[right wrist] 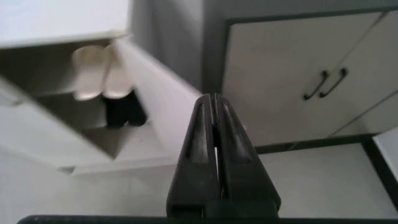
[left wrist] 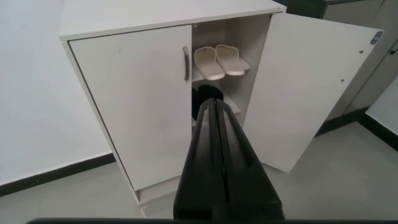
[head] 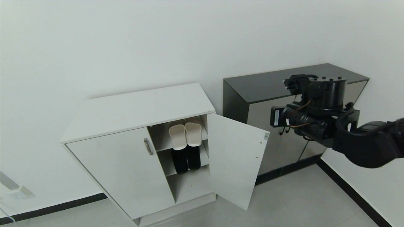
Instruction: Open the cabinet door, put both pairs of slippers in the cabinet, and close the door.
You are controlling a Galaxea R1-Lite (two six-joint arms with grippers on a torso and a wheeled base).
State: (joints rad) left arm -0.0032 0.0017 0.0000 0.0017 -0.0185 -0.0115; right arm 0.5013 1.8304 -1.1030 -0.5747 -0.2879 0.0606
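The white cabinet [head: 139, 107] has its right door [head: 235, 157] swung open and its left door [head: 126, 170] closed. A white pair of slippers [head: 185, 135] lies on the upper shelf, a black pair [head: 187, 159] on the shelf below. In the left wrist view my left gripper [left wrist: 212, 101] is shut and empty, pointing at the black pair [left wrist: 208, 92]. My right gripper [right wrist: 215, 98] is shut on nothing, held off beside the open door [right wrist: 168, 93], with the right arm [head: 315, 107] in front of the dark cabinet.
A dark-topped cabinet [head: 284, 82] with grey doors stands against the wall right of the white one, close behind the open door. The wall turns a corner at the far right. Bare grey floor [head: 284, 201] lies in front of both cabinets.
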